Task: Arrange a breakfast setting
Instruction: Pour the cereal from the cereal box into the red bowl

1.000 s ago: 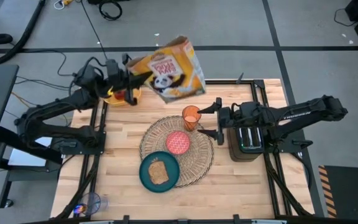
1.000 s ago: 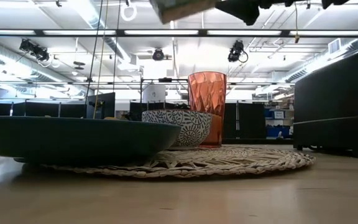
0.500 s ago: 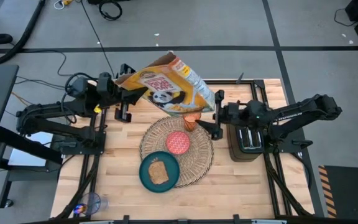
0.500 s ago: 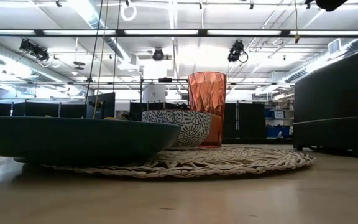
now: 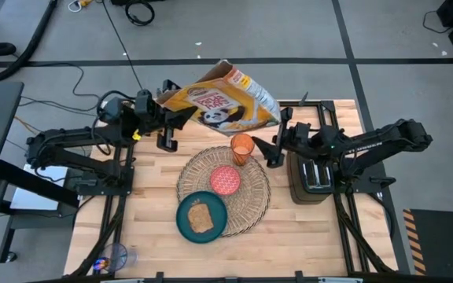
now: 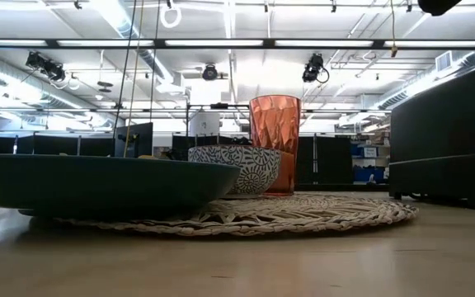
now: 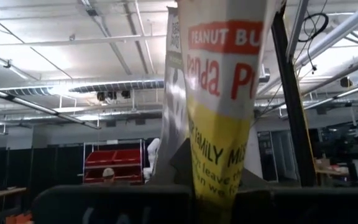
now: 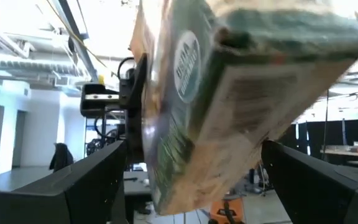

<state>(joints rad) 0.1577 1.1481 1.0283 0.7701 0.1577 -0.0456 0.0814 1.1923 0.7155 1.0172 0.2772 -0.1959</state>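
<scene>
Above the table's far edge, the left gripper (image 5: 170, 126) clamps a Panda Puffs cereal box (image 5: 225, 101); the right gripper (image 5: 275, 144) stands wide open around its other end. On the woven placemat (image 5: 252, 206): orange cup (image 5: 242, 147), red bowl (image 5: 226, 180), teal plate (image 5: 182, 222).

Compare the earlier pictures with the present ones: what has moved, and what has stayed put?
The cereal box, held up by the left pincer, swung from above the table's far left to over the cup, then drew back slightly, so the cup shows again. The right pincer shifted a little beside the box; it does not grip it. The bowl, plate, mat and toaster did not move.
</scene>
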